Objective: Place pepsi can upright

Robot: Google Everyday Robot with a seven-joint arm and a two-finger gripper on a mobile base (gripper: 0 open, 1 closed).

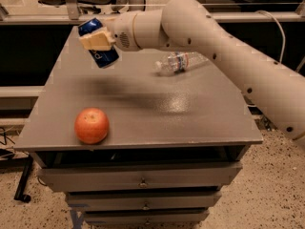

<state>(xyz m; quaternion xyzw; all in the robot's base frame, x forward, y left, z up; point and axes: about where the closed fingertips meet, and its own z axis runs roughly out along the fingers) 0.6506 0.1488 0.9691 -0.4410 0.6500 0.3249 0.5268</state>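
Observation:
The pepsi can [102, 55] is dark blue with a silver top end. It is tilted, its top toward the upper left, and held above the back left part of the grey table [143, 113]. My gripper [96, 39] reaches in from the right at the end of the white arm [214, 37] and is shut on the can around its upper half. The can's lower end hangs clear of the table top and its shadow lies on the surface below.
A clear plastic water bottle [178, 62] with a red-blue label lies on its side at the back right of the table. A red-orange apple [91, 125] sits near the front left edge. Drawers [143, 180] are below the table top.

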